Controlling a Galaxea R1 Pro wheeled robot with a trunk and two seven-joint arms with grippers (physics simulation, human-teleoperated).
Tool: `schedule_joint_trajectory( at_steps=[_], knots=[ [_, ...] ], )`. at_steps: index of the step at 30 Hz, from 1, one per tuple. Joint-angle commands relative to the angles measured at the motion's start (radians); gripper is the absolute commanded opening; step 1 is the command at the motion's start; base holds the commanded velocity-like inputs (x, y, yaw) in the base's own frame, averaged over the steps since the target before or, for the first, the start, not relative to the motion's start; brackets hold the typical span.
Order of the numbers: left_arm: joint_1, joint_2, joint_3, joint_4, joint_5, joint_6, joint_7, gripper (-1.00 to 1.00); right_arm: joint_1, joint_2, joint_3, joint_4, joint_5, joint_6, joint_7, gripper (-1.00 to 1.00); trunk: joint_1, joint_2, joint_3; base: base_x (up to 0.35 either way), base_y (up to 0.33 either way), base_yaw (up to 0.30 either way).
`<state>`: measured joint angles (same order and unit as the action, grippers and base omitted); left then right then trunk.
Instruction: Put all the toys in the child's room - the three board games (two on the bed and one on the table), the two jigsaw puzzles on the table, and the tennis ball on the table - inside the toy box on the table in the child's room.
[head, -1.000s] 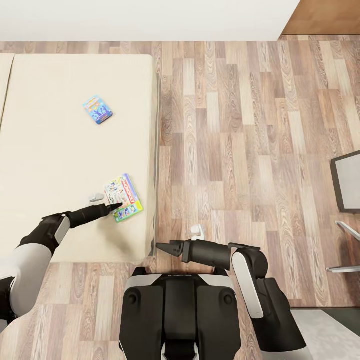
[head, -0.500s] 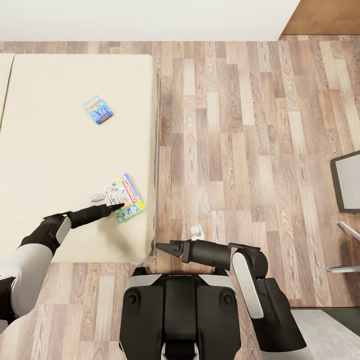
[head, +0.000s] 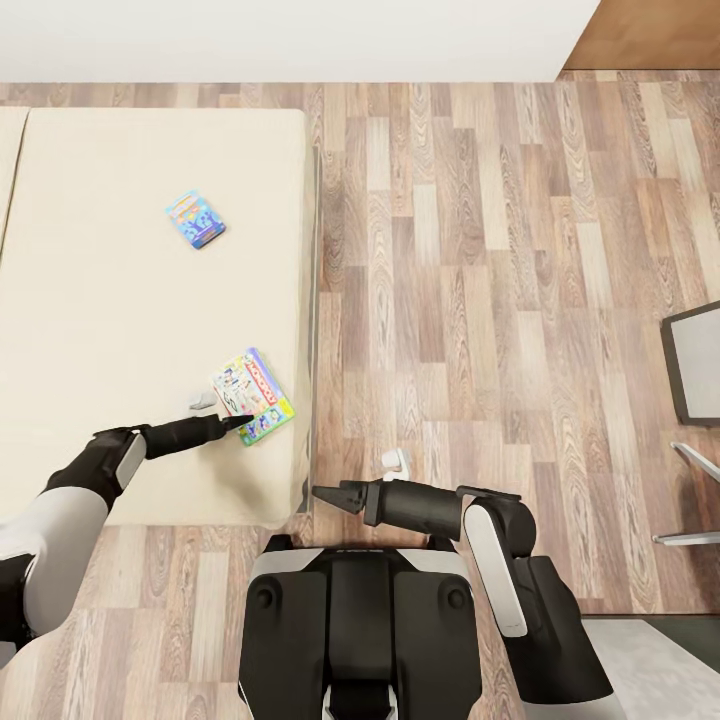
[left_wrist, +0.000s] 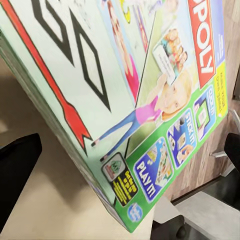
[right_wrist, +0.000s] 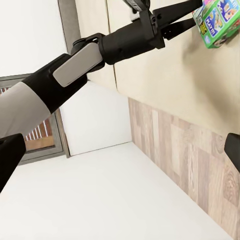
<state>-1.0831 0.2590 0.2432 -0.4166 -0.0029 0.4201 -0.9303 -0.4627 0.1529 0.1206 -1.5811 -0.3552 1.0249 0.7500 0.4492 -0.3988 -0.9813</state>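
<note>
a: what's the biggest thing in front of me?

b: the bed (head: 120, 250), low and wide with a bare beige mattress, fills the left half of my head view. beside it on the right, a wood-plank floor (head: 480, 300) runs up to a white wall (head: 300, 40).

a: where are the toys?

b: two board games lie flat on the mattress, well apart. the larger, a white box with a green edge (head: 250, 397), sits near the mattress's right edge, close to me. the small blue box (head: 195, 219) lies farther up the mattress, toward the wall.

a: and my left arm?

b: it reaches across the mattress. the left gripper (head: 222, 412) is spread around the near corner of the white box, one finger (head: 203, 401) at the box's left edge, the other over its printed lid. the left wrist view shows that lid (left_wrist: 140, 95) very close, between two dark finger pads (left_wrist: 17, 167) that stand apart. i cannot tell whether either pad touches the box.

a: my right arm?

b: it's folded across my trunk, above the floor. the right gripper (head: 328, 494) points toward the bed's corner, and i cannot tell whether its fingers are spread or pressed together.
</note>
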Motion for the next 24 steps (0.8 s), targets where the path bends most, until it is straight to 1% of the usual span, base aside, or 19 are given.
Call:
schedule_joint_trajectory(
  at_steps=[1, 11, 19, 24],
  knots=[
    [0.0, -0.001, 0.001, 0.001, -0.006, 0.012, -0.003, 1.0, -0.001, 0.001, -0.001, 0.0, 0.003, 0.004, 0.005, 1.0, 0.001, -0.001, -0.001, 0.0, 0.0, 0.0],
    [0.0, -0.013, 0.001, 0.001, -0.006, 0.012, -0.007, 1.0, -0.001, 0.001, -0.001, 0.0, 0.002, 0.004, 0.005, 1.0, 0.001, -0.001, -0.001, 0.0, 0.0, 0.0],
    [0.0, -0.014, 0.001, 0.001, -0.006, 0.012, -0.044, 1.0, -0.001, 0.001, -0.001, 0.0, 0.001, 0.004, 0.005, 1.0, 0.001, -0.001, -0.001, 0.0, 0.0, 0.0],
    [0.0, -0.014, 0.001, 0.001, -0.006, 0.012, -0.052, 1.0, -0.001, -0.001, -0.001, -0.001, 0.001, 0.004, 0.005, 1.0, 0.001, -0.001, -0.001, 0.0, 0.0, 0.0]
  ],
)
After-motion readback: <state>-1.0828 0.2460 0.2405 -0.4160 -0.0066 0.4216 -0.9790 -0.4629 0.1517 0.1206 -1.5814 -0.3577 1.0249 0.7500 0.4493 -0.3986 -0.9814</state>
